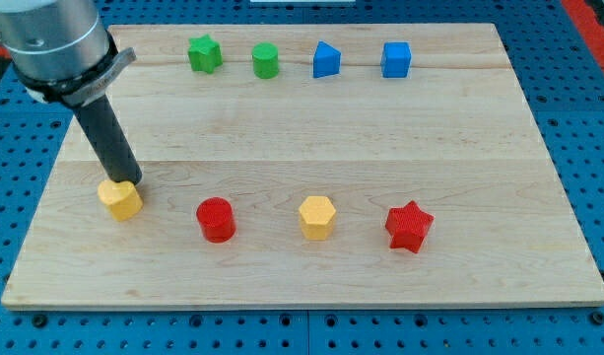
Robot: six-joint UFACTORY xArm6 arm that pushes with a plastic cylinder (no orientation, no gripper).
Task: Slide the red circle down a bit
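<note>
Trouble looms because my tip (130,184), a bare rod with no claw to open or close, touches the yellow block (120,198) left of the red circle (215,218), so a careless sweep drags the wrong piece.

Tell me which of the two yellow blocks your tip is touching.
My tip rests against the yellow block at the view's far left; the other yellow block, between the red circle and red star, stands well clear.
</note>
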